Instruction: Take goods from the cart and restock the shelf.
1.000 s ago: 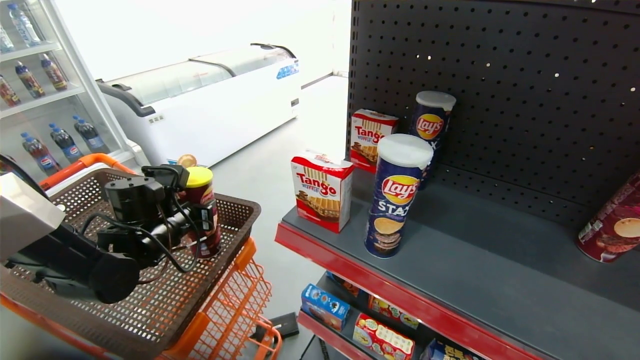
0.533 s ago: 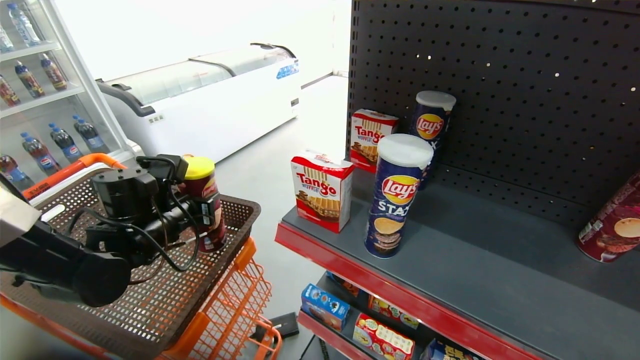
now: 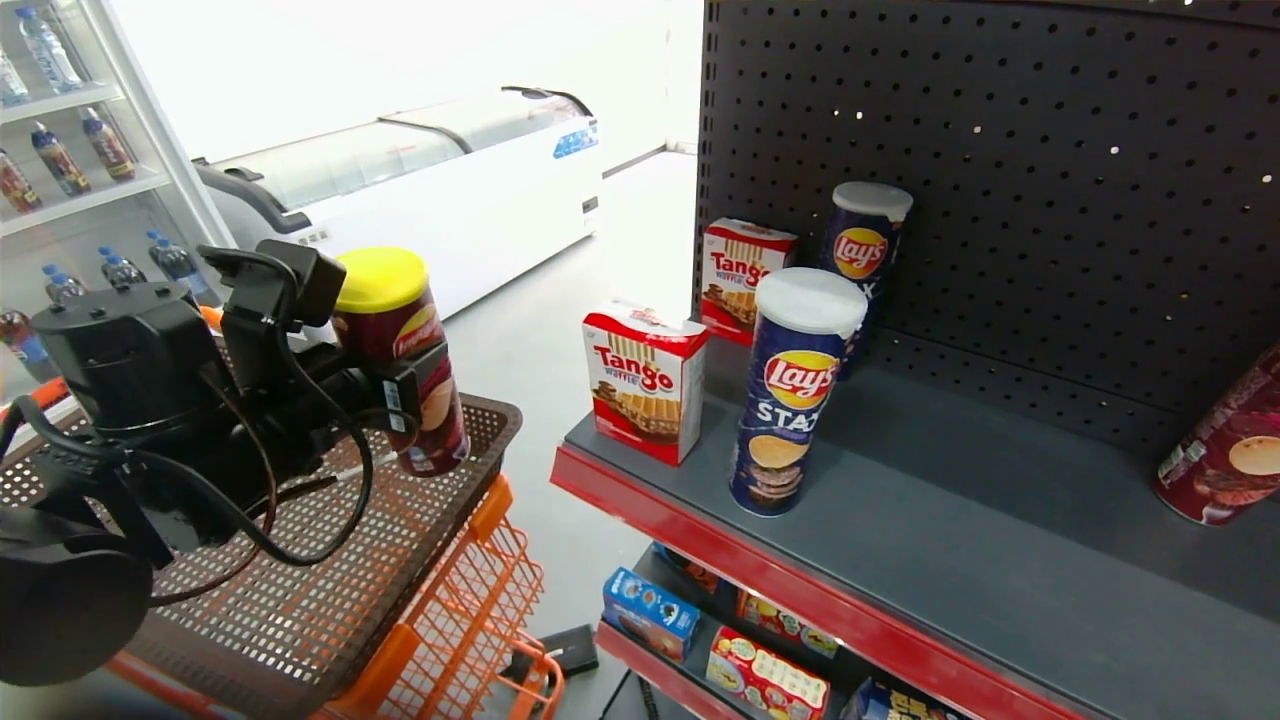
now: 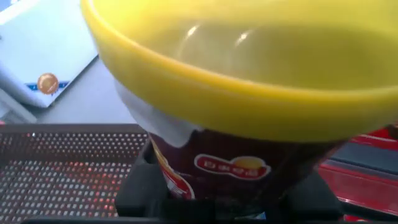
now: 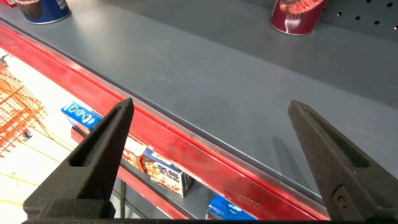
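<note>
Pinched at mid-body in the left hand (image 3: 412, 393): a tall red chip can (image 3: 388, 330) with a yellow lid (image 3: 380, 278), upright with a slight lean, at centre left of the head view, apparently clear of the brown perforated basket (image 3: 300, 620) on the orange wire cart (image 3: 455, 600) and well apart from the shelf (image 3: 950, 520) on the right. Probably light and fairly stiff along the wall (a cardboard tube, judging by the shape, under a glossy printed wrap), yet likely to dent under a hard squeeze and to slip on that slick skin. Best taken around the middle of the cylinder, as now, never by the thin plastic lid, broad and rounded in the left wrist view. Tall and narrow, so prone to topple; calls for a level set-down on the flat base. Right hand (image 5: 210, 107) spread wide, holding nothing, facing the matte grey shelf board beside its red front lip (image 5: 174, 144). Standing on the shelf at the centre of the head view: a front blue can (image 3: 795, 390) and a rear blue can (image 3: 862, 250), both white-lidded, plus two red-and-white wafer boxes (image 3: 643, 385), crisp-edged cardboard. At the far right edge, a second red can (image 3: 1225, 440), tilted toward the black pegboard (image 3: 1000, 150). Bare grey board between the front blue can and that tilted one, likely room enough for the held can.
</note>
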{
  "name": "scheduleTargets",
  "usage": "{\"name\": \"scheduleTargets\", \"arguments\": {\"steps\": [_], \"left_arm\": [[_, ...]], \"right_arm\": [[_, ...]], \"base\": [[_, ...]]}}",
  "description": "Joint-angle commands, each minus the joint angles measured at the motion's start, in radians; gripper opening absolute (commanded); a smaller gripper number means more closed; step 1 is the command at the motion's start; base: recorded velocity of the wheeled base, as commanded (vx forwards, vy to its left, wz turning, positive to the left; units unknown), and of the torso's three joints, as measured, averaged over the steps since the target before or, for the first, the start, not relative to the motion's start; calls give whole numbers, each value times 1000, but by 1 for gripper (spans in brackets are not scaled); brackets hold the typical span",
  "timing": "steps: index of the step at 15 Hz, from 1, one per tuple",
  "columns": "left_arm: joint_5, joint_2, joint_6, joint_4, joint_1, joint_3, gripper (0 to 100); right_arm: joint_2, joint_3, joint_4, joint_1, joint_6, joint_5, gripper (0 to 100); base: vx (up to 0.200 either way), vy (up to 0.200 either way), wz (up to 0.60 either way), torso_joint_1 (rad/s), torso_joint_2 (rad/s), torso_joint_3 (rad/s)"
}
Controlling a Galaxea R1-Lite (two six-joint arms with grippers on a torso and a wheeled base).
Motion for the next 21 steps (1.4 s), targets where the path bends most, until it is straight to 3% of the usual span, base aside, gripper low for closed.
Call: {"name": "scheduleTargets", "arguments": {"steps": [1, 4, 5, 6, 8, 12, 15, 18, 21], "left_arm": [[-9, -52, 5, -3, -63, 10, 0], [-14, -98, 5, -3, -167, 45, 0], [-20, -103, 4, -1, -176, 50, 0], [-69, -112, -7, -6, -224, 62, 0], [-106, -113, -28, -10, -273, 60, 0], [-132, -144, -30, 5, -307, 80, 0], [-133, -227, -36, 158, -379, 80, 0], [-133, -231, -39, 178, -420, 66, 0], [-184, -257, -53, 197, -503, 80, 0]], "right_arm": [[0, 0, -1, -1, 0, 0, 100], [0, 0, -1, 1, 0, 0, 100], [0, 0, -1, 1, 0, 0, 100], [0, 0, -1, 1, 0, 0, 100], [0, 0, -1, -1, 0, 0, 100], [0, 0, -1, 1, 0, 0, 100], [0, 0, -1, -1, 0, 0, 100], [0, 0, -1, 1, 0, 0, 100], [0, 0, 1, 1, 0, 2, 100]], "base": [[0, 0, 0, 0, 0, 0], [0, 0, 0, 0, 0, 0], [0, 0, 0, 0, 0, 0], [0, 0, 0, 0, 0, 0], [0, 0, 0, 0, 0, 0], [0, 0, 0, 0, 0, 0], [0, 0, 0, 0, 0, 0], [0, 0, 0, 0, 0, 0], [0, 0, 0, 0, 0, 0]]}}
